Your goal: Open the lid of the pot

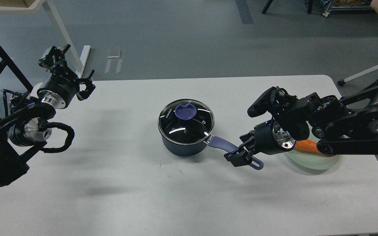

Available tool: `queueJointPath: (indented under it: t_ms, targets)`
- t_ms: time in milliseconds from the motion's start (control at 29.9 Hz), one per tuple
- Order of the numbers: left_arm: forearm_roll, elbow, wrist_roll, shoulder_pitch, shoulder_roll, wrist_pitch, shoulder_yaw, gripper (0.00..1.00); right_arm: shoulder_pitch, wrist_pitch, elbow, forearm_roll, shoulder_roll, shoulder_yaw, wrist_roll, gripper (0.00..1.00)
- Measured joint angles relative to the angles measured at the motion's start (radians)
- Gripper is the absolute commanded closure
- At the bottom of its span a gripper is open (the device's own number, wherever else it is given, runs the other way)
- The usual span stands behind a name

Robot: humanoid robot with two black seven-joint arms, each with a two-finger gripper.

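Note:
A dark blue pot (185, 144) stands mid-table with its glass lid (186, 122) on it; the lid has a purple knob (185, 112). The pot's purple handle (220, 144) points to the front right. My right gripper (238, 158) is low over the outer part of that handle and covers it; only the handle's ring end shows beyond the gripper. Its dark fingers can be told apart. My left gripper (68, 70) is open and empty, high over the table's far left corner, well away from the pot.
A pale green plate (320, 162) with an orange carrot (304, 146) sits right of the pot, mostly hidden behind my right arm. The white table (110, 183) ends close behind the pot's far side. A black frame stands at far left.

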Motion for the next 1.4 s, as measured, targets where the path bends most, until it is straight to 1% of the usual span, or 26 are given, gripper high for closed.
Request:
queueJointPath:
  t_ms: [134,234,435,669,702,769,836,936,1003,1204,1404]
  targets:
    - [0.000,-0.022,0.000,0.001,0.002,0.000,0.001,0.01,-0.025,-0.001,-0.010,-0.007,0.000,0.000,0.000,0.30]
    - [0.000,-0.027,0.000,0.001,0.003,0.001,0.001,0.01,-0.027,-0.003,-0.013,-0.008,0.003,0.000,0.000,0.30]
    - [0.000,-0.029,0.000,0.002,0.003,0.003,0.001,0.01,-0.016,-0.004,-0.014,-0.009,0.012,0.003,0.001,0.42]
    - [0.000,-0.031,0.001,0.002,0.002,0.004,0.001,0.01,-0.021,-0.002,-0.014,-0.009,0.016,0.000,0.000,0.42]
    - [0.000,-0.031,0.001,0.002,0.002,0.004,0.001,0.01,-0.023,-0.002,-0.014,-0.009,0.016,0.000,0.000,0.44]
    - [0.000,-0.031,0.002,0.002,0.002,0.004,0.001,0.01,-0.025,-0.002,-0.014,-0.009,0.013,-0.001,0.000,0.50]
    - [0.000,-0.031,0.002,0.002,0.002,0.004,0.001,0.01,-0.025,-0.002,-0.014,-0.009,0.013,-0.002,0.000,0.53]
    - [0.000,-0.031,0.002,0.002,0.001,0.004,0.001,0.01,-0.026,-0.001,-0.013,-0.009,0.012,-0.002,-0.002,0.62]
    - [0.009,-0.031,0.003,0.001,0.000,0.007,0.002,0.01,-0.026,0.000,-0.013,-0.009,0.014,-0.002,-0.006,0.65]
    - [0.166,-0.031,-0.001,-0.011,-0.009,0.018,0.001,0.01,-0.026,0.002,-0.013,-0.009,0.015,-0.002,-0.009,0.72]
    - [0.344,-0.033,-0.003,-0.067,-0.008,0.035,0.000,0.01,-0.025,0.002,-0.013,-0.009,0.014,0.000,-0.009,0.73]
